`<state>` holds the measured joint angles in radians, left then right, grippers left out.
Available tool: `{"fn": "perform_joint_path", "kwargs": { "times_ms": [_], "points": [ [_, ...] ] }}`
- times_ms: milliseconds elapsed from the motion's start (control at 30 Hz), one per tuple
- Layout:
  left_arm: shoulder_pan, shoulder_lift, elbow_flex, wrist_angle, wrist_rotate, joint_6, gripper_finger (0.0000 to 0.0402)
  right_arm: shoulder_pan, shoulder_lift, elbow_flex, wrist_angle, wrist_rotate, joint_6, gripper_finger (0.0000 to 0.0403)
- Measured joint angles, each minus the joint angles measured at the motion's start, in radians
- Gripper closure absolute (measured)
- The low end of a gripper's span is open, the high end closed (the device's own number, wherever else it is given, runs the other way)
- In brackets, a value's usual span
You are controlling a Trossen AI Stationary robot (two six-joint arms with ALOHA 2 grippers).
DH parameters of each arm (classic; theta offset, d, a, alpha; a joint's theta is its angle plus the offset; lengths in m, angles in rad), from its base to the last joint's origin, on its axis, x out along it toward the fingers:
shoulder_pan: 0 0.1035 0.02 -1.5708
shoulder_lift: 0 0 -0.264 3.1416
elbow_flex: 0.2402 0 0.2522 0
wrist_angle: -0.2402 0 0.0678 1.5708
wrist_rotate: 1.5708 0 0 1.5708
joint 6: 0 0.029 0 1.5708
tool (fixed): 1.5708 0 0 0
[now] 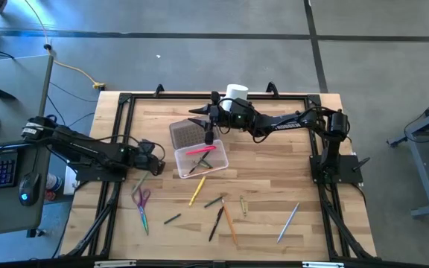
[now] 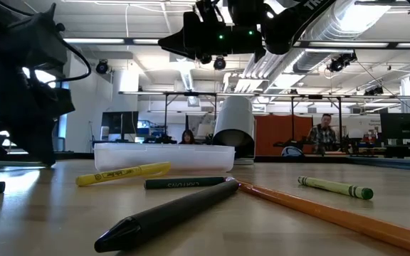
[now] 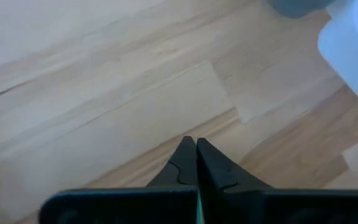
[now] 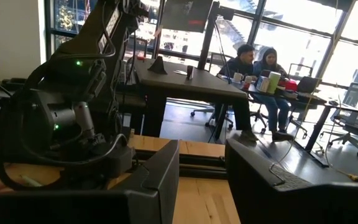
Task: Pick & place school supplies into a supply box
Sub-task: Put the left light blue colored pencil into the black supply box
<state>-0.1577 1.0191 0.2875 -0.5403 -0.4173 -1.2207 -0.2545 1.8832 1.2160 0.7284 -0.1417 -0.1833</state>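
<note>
My table [image 1: 274, 156] is pale striped wood. The clear box [image 1: 201, 161] holds a pink pen [image 1: 199, 150], its lid [image 1: 187, 134] is textured grey. Nearby lie a yellow marker [image 2: 123, 173], orange pencil [image 2: 319, 210], and pink-purple scissors [image 1: 141, 201].

I can read "CRAYONS" printed along the dark green crayon [image 2: 185, 183] lying on the bench. The yellow marker [image 2: 123, 173] beside it carries dark print too, but I can't make that out.

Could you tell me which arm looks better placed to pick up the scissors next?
Probably the left: its gripper, fingers shut, sits just above the scissors beside the supply box. The right gripper, fingers open, is over the box lid, farther away.
</note>
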Motion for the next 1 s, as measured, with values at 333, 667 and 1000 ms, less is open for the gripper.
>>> {"fn": "perform_joint_path", "kwargs": {
  "times_ms": [333,667,1000],
  "points": [
    [0.000,0.003,-0.001,0.055,-0.035,0.047,0.0344,-0.001,0.000,0.000,-0.043,-0.152,-0.036,0.0289],
    [0.000,0.003,-0.001,0.121,-0.086,0.070,0.0363,0.049,0.001,0.000,-0.075,-0.300,-0.158,0.0289],
    [0.000,0.002,-0.001,0.156,-0.087,0.100,0.0360,0.060,0.001,0.000,-0.074,-0.283,-0.155,0.0289]
  ]
}}
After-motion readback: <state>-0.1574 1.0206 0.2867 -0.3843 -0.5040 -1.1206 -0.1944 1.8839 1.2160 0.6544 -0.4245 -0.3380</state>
